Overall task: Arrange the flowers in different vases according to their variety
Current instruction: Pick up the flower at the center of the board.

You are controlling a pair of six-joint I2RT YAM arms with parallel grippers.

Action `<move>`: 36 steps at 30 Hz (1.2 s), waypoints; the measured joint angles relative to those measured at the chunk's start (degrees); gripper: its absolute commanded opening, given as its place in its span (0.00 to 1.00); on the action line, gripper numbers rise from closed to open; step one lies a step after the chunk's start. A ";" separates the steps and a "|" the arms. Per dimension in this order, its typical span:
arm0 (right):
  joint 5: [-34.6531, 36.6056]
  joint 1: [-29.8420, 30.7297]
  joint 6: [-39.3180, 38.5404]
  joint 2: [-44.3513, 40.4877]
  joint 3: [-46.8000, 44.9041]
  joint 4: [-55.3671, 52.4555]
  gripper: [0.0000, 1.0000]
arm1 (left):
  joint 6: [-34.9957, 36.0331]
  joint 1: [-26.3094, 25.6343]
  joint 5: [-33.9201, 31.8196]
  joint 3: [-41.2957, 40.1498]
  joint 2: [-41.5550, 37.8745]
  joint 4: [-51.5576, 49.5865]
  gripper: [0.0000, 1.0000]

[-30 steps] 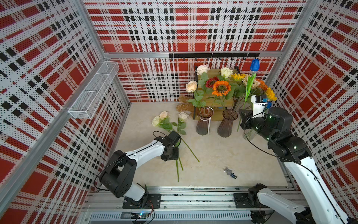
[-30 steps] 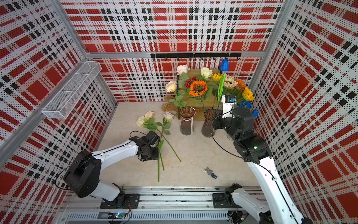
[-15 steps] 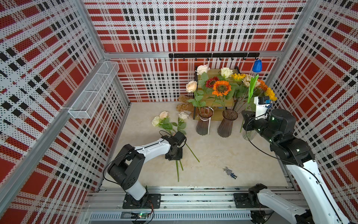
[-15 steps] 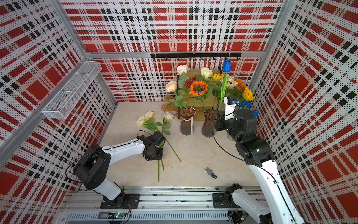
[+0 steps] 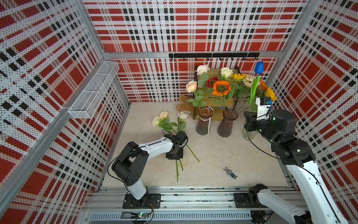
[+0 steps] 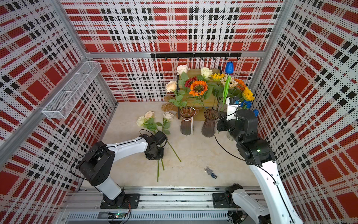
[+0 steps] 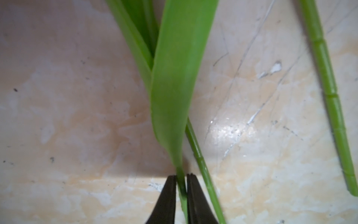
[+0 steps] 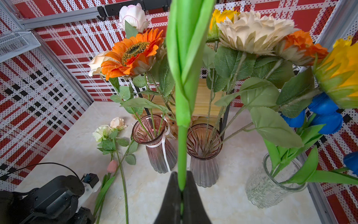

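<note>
Three cream roses [image 5: 163, 115] lie on the table, their stems running under my left gripper [image 7: 181, 177]. It is down at the tabletop, shut on the thin green stem [image 7: 181, 186] of a pink tulip [image 8: 112, 166] that lies among them. My right gripper [image 8: 182, 174] is shut on the stem of a blue tulip [image 5: 259, 67] and holds it upright beside the clear vase [image 8: 271, 186], which has blue tulips [image 8: 325, 112] in it. One ribbed vase [image 5: 203, 124] holds roses. The other ribbed vase [image 5: 227, 124] holds sunflowers [image 5: 221, 88].
A white wire basket [image 5: 93, 91] hangs on the left wall and a black hook rail [image 5: 213, 55] on the back wall. A wooden shelf [image 5: 212, 99] and a brown plush [image 5: 183, 100] stand behind the vases. A small figurine [image 5: 229, 172] lies near the front edge.
My left gripper's jaws have closed onto the tulip stem while its arm drew in a little. The right arm has carried the blue tulip slightly to the right.
</note>
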 measured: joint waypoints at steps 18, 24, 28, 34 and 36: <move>0.20 -13.11 -3.76 -0.17 -3.82 1.73 0.00 | 0.04 1.92 -4.46 12.22 -7.15 -7.72 0.00; -4.57 -24.92 -4.39 0.00 -11.37 9.01 0.00 | 0.07 3.65 -6.60 12.35 -12.92 -8.66 0.00; -5.97 -26.47 -4.57 1.27 -14.34 15.58 0.00 | -0.02 4.15 -8.07 12.35 -16.96 -8.46 0.00; -6.91 -27.69 -5.86 3.74 -19.71 27.69 0.00 | -0.33 4.50 -11.13 12.35 -22.84 -7.61 0.00; -6.43 -27.85 -6.14 5.33 -20.52 31.12 0.00 | -0.55 4.79 -12.00 12.35 -24.06 -7.52 0.00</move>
